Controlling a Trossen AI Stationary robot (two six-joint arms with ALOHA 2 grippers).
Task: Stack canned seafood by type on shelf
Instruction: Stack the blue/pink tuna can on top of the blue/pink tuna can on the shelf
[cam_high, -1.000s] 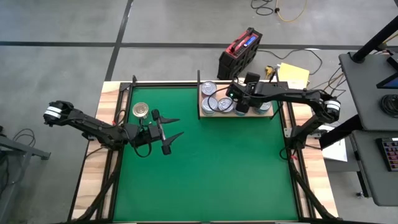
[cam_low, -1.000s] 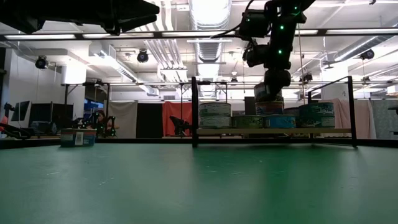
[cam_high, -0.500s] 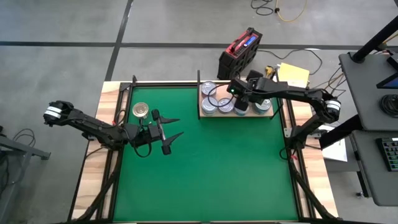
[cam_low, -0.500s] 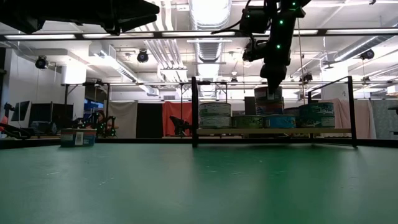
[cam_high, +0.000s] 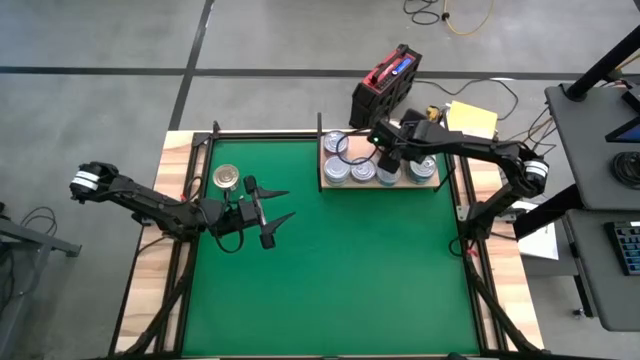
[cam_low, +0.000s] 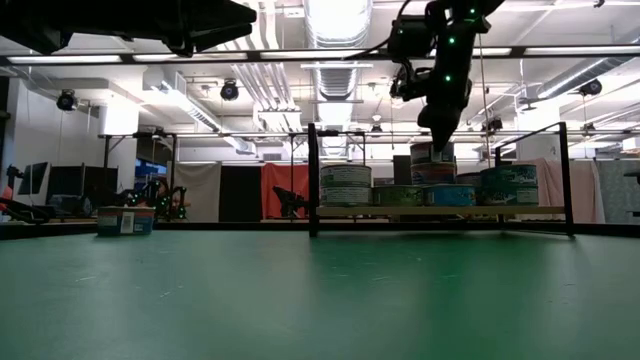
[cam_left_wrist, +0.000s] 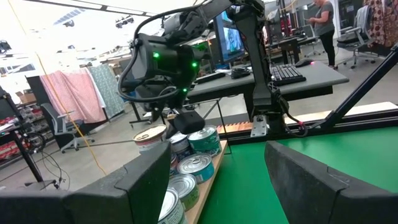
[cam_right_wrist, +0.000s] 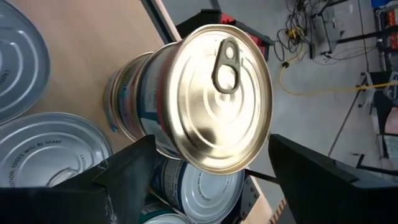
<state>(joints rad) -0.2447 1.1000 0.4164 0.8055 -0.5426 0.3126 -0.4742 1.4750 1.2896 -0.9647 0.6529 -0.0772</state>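
The right gripper (cam_high: 386, 158) hung just above a short round tin with a gold-toned pull-tab lid (cam_right_wrist: 219, 96), newly perched on another tin on the pale wooden shelf board (cam_high: 427, 183) at the far edge of the green-matted tabletop (cam_high: 330, 260); its jaws stood spread to either side of the lid, pinching nothing, and the low view showed its tips reaching down to the top of the stack (cam_low: 432, 163); around that stack the silvery-lidded tins (cam_high: 338, 169) sat side by side on the board, some doubled up; one more gold-lidded tin (cam_high: 227, 178) waited near the left edge of the mat, just beside the left gripper (cam_high: 275, 205), whose jaws also gaped empty as it hovered over the mat, well apart from the shelf; to finish this placement well, the right arm would seemingly need to rise straight up, keeping its jaws wide until clear of the rim, since a sideways drift could nudge the upper tin off its partner; the remaining tin, judging by its lid, probably belonged with the gold ones, and ought to be gripped squarely across its sides.
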